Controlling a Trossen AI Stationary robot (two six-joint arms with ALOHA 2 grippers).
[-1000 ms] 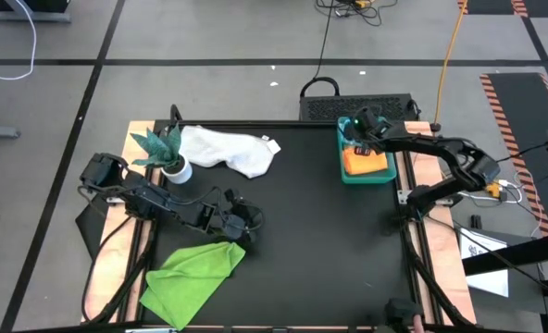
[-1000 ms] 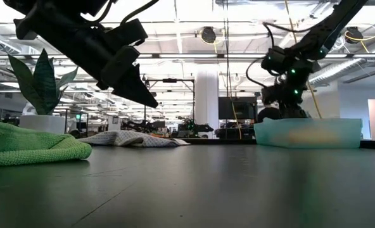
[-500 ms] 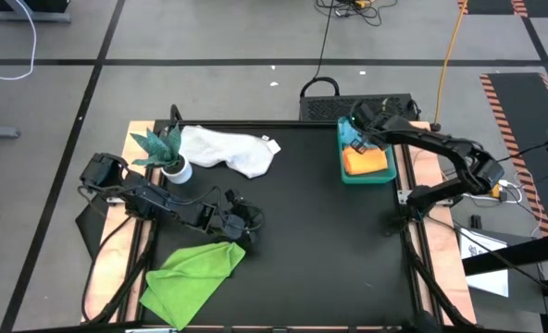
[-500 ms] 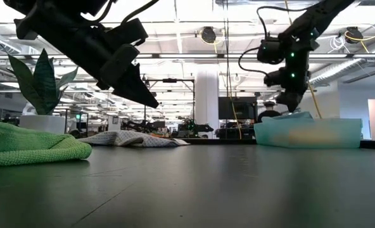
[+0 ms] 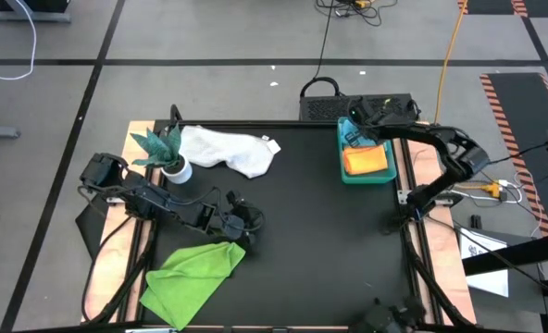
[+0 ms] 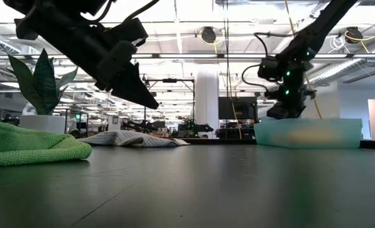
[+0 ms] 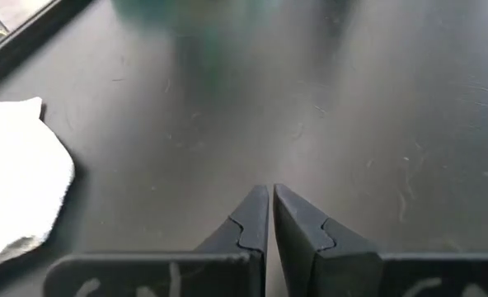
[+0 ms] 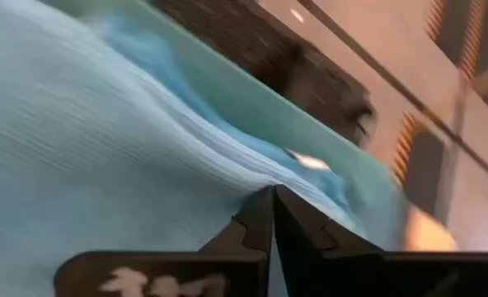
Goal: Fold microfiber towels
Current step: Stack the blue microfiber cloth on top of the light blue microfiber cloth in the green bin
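Folding looks barely begun: white towel (image 5: 230, 151) and lime green towel (image 5: 193, 273) lie crumpled on the table (image 5: 311, 231), orange towel (image 5: 367, 161) waits in the teal tray (image 5: 342, 171), right gripper (image 8: 272, 196) pinches pale blue towel (image 8: 104, 148) there, left gripper (image 7: 270, 198) hovers pressed together, empty.

Black table (image 5: 311, 213) w/ lime-green towel (image 5: 193, 275) at 7 o'clock, white-grey towel (image 5: 230, 150) at 11, teal tray (image 5: 343, 174) at 2 holding orange towel (image 5: 367, 161) & finely ribbed pale-blue towel (image 8: 87, 157), green plant (image 5: 158, 144) in white pot (image 5: 176, 171).
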